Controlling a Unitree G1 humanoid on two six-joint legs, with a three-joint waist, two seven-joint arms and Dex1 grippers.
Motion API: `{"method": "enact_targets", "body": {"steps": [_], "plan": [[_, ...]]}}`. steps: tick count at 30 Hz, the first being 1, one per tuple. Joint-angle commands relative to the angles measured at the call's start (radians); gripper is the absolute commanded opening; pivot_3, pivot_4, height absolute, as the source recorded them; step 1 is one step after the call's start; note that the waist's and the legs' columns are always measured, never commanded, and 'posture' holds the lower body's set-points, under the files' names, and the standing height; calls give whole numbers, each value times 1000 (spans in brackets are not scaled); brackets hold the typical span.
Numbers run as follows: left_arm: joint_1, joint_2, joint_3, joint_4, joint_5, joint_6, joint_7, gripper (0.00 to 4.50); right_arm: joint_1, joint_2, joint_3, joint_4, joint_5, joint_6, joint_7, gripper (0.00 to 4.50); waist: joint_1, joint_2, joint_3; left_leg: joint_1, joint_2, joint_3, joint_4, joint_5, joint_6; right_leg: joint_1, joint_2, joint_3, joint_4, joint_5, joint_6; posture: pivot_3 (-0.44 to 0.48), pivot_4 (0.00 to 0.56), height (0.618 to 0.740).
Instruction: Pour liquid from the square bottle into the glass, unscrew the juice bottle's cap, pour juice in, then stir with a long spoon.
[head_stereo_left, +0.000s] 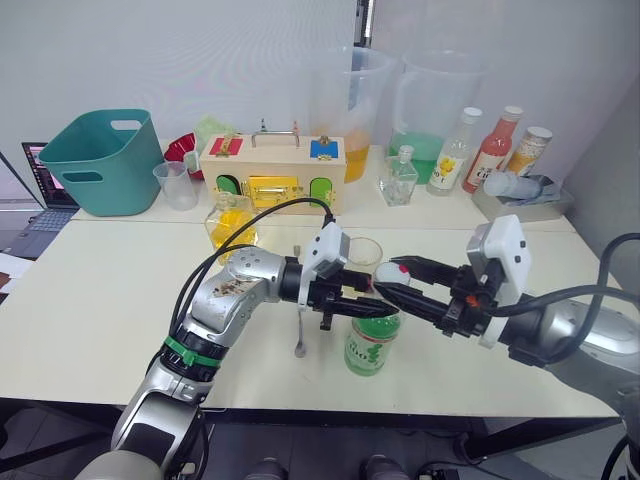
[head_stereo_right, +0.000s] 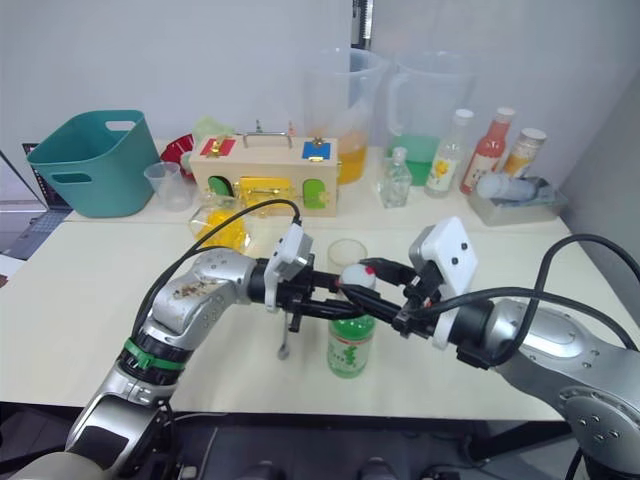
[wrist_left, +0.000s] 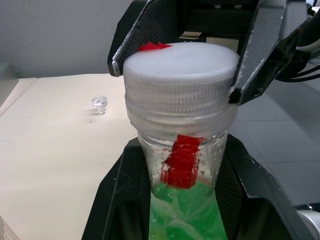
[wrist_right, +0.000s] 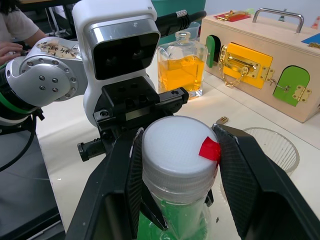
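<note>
The juice bottle (head_stereo_left: 370, 345) stands upright on the table near the front edge, with pale green juice (wrist_left: 182, 215) inside. My left gripper (head_stereo_left: 362, 305) is shut on its neck from the left. Coming in from the right, my right gripper (head_stereo_left: 388, 279) is shut on the white cap (wrist_right: 176, 150), one finger on each side. Just behind the bottle stands the glass (head_stereo_left: 365, 252). The square bottle (head_stereo_left: 232, 225) of yellow liquid sits further back left. Under my left arm the long spoon (head_stereo_left: 299, 335) lies on the table.
Along the back stand a teal basket (head_stereo_left: 100, 160), a measuring cup (head_stereo_left: 177, 185), a wooden latch box (head_stereo_left: 272, 170), two large pitchers (head_stereo_left: 350, 100), a small glass bottle (head_stereo_left: 398, 180) and several bottles (head_stereo_left: 495, 150). A small clear stopper (wrist_left: 100, 104) lies on the table.
</note>
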Motion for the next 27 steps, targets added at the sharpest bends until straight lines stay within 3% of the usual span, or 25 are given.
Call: {"method": "enact_targets", "body": {"steps": [1,9,16,22,24,27], "plan": [[4,-4,-19,-8,27,5,15,1193,-21,-25,40,34,-26,-26,81,1673,-1,0,0,0,0,0,0,0,0,0,0,0,0,0,0,0,150,740],[26,23,-26,-94,18,35,19,1188,-166,-73,208,260,-200,-215,652,1673,-4,0,0,1,0,0,0,0,0,0,0,0,0,0,0,0,150,740],[73,73,-11,-209,-3,106,55,1187,-397,-36,421,643,-459,-478,1226,1673,-18,0,0,1,1,1,-2,0,0,-1,1,0,0,0,1,0,150,740],[91,89,-15,-250,-13,131,74,1186,-537,-24,510,781,-501,-449,1325,1673,-18,0,0,1,1,0,-2,0,0,-1,0,0,0,0,1,0,150,740],[90,87,-16,-251,-14,133,81,1186,-543,-43,497,770,-475,-423,1325,2756,-17,0,0,1,1,0,-2,0,0,-1,0,0,0,0,1,0,150,740],[90,82,-15,-248,-15,132,93,1185,-533,-56,452,746,-470,-402,1308,3764,-14,0,0,0,0,0,-2,-1,0,-2,0,0,0,0,1,0,150,740]]}}
